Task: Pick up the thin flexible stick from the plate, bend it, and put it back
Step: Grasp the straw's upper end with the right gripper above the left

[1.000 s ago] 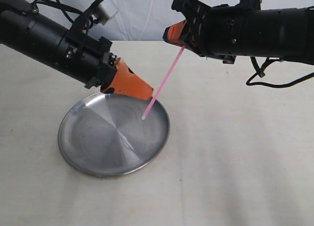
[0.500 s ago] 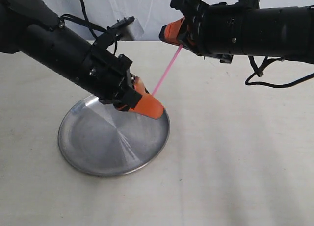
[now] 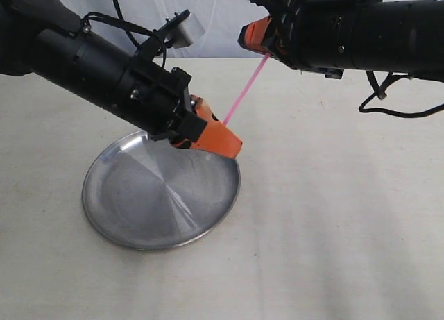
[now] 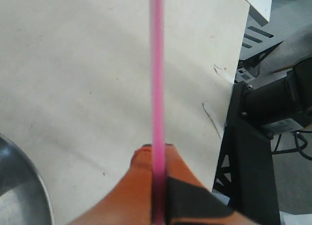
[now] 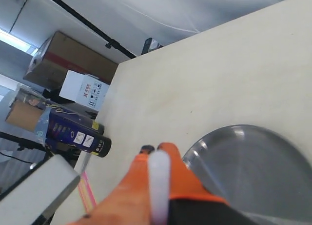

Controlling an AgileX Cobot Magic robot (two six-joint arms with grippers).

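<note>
In the exterior view the thin pink flexible stick (image 3: 244, 88) ran straight on a slant across the upper middle of the frame, clear of the plate along all its visible length. Its upper end sat in the right gripper (image 3: 254, 39) near the top edge. Its lower end disappeared into the left gripper (image 3: 225, 137), left of centre, just above the far right rim of the round steel plate (image 3: 149, 205). The plate lay on the pale table (image 3: 333, 230) at lower left.

Both pairs of jaws were pinched narrowly on the stick. In the left wrist view the stick rose up the middle from between the orange fingers (image 4: 136, 195). In the right wrist view it was a whitish blur (image 5: 159, 186) gripped at bottom centre.
</note>
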